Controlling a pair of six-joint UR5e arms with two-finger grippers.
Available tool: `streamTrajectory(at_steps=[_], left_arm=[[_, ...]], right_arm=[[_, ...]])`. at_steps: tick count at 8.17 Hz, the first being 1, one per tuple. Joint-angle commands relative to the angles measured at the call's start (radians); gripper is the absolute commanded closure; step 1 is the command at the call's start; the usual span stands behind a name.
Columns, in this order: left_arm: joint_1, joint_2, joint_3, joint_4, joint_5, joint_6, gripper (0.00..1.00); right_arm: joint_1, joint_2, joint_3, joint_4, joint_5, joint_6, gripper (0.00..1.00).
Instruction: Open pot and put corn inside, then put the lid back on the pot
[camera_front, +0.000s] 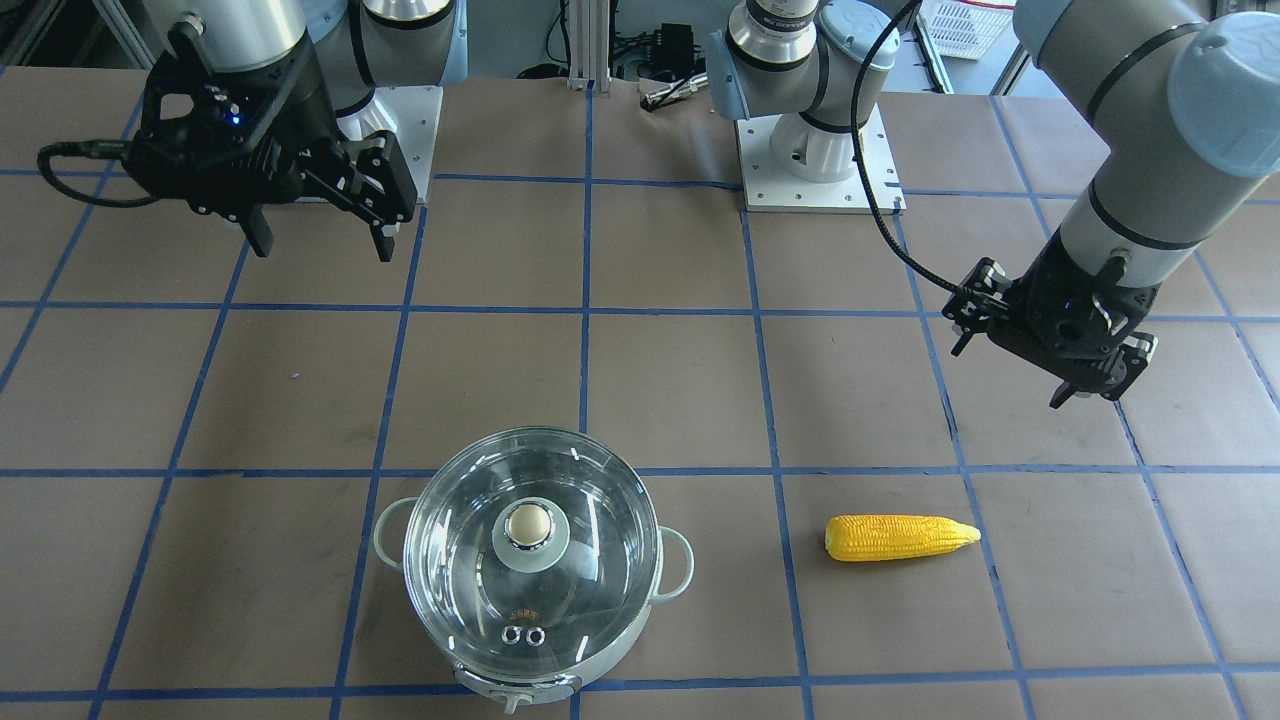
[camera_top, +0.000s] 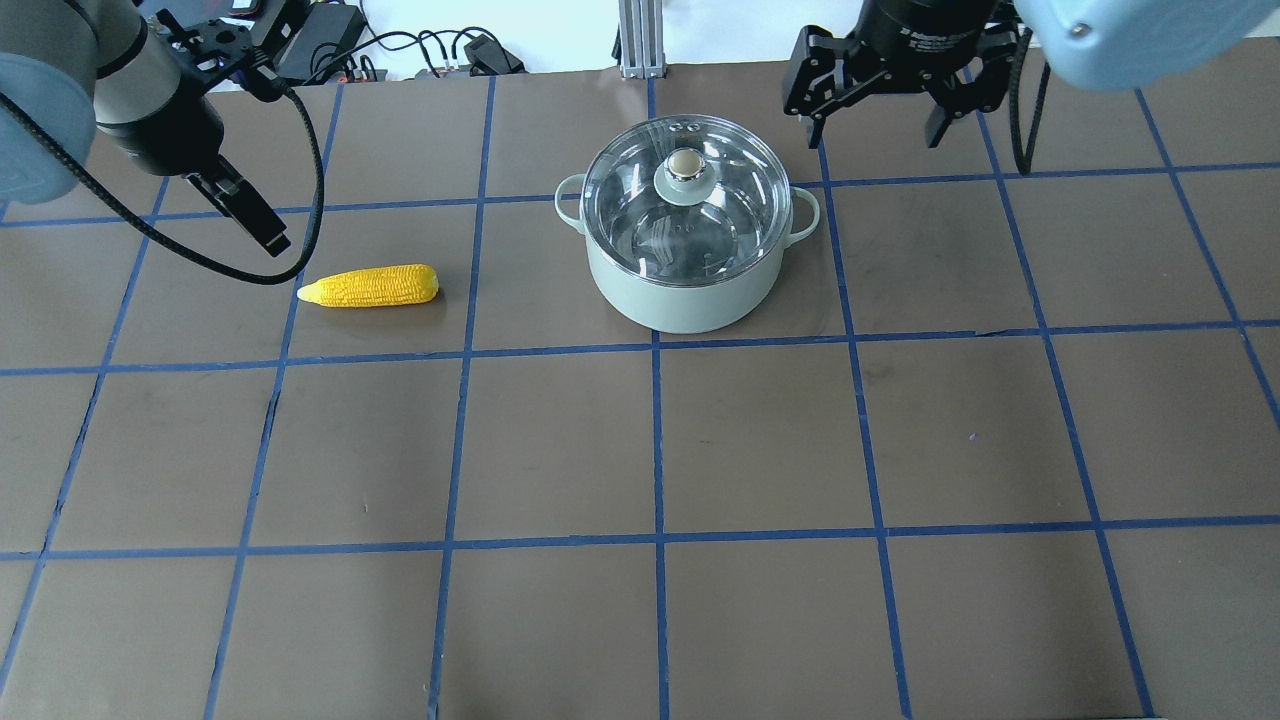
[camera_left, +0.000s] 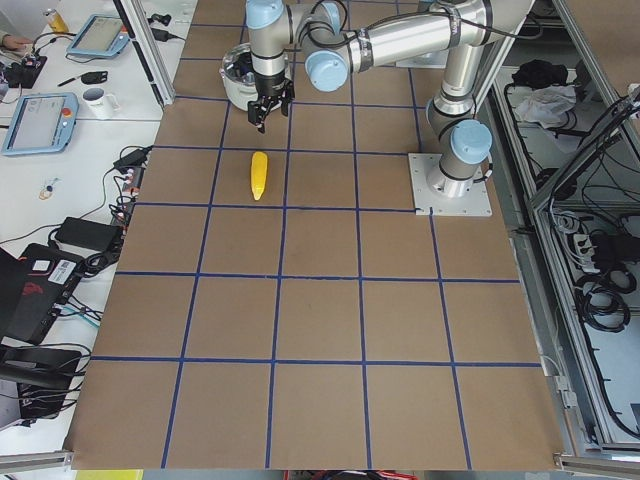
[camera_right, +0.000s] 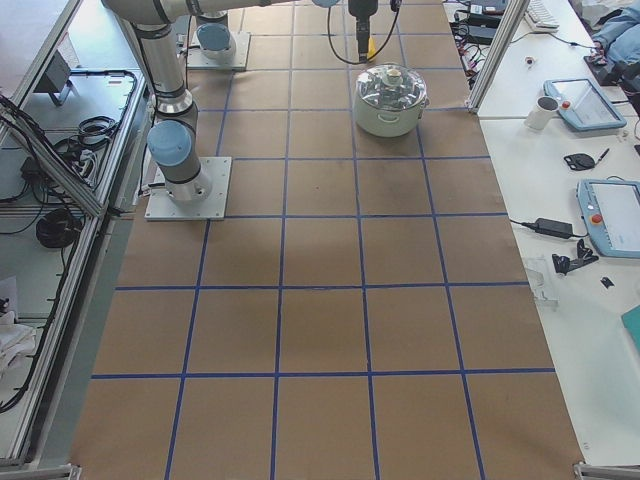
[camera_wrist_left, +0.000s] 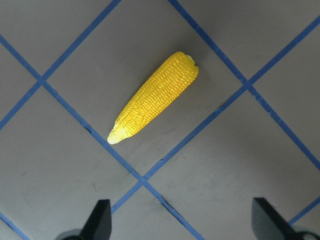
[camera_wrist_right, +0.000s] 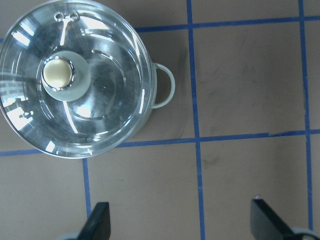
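One pot (camera_top: 685, 290): round, pale mint-white, with shiny steel inside seen through the glass. Two small loop handles (camera_wrist_right: 171, 85), one on each side. One control tab (camera_front: 515, 692) on the wall facing the far edge of the table (camera_top: 760, 440). Stands upright toward that far edge, opposite the robot, about midway between the two ends.

One lid (camera_front: 530, 585): clear domed glass, pale green disc at the centre, one chrome-and-cream knob (camera_front: 528, 524) on top. Two metal-ringed vent holes (camera_front: 523, 636) side by side near the rim. Sits level on the pot, closing it.

One corn (camera_top: 368, 286): bright yellow cob with rows of kernels, blunt at one end, tapered to a pale point at the other. Lies flat on the brown top, also toward the far edge, well apart from the pot and nearer the left end. Point turned toward that end.

Two grippers. Left gripper (camera_wrist_left: 183, 217): jaws spread wide, holding nothing, poised above the table near the corn without touching it. Right gripper (camera_front: 322, 238): jaws likewise parted and empty, held up off the table, apart from pot and lid.
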Motion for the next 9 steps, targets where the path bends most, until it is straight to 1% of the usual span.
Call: streamTrajectory(at_steps=[1,2,4,6,7,8,9], left_arm=[[0.002,-0.075,-0.003,0.054,-0.053,0.160,0.00],[0.002,-0.098,-0.005,0.057,-0.076,0.222,0.00],[0.009,-0.149,-0.006,0.057,-0.079,0.341,0.00],[0.049,-0.207,-0.006,0.066,-0.078,0.471,0.00],[0.051,-0.246,-0.006,0.119,-0.078,0.543,0.00],[0.051,-0.275,-0.006,0.190,-0.081,0.589,0.00],[0.051,-0.290,-0.006,0.212,-0.079,0.606,0.00]], right_arm=[[0.060,0.163,-0.070,-0.150,0.002,0.063,0.00],[0.097,0.218,-0.070,-0.218,-0.001,0.133,0.00],[0.159,0.296,-0.068,-0.318,-0.009,0.222,0.00],[0.160,0.318,-0.063,-0.338,-0.009,0.223,0.00],[0.160,0.347,-0.062,-0.382,-0.002,0.200,0.00],[0.160,0.363,-0.062,-0.392,0.002,0.194,0.00],[0.160,0.367,-0.062,-0.401,0.002,0.171,0.00]])
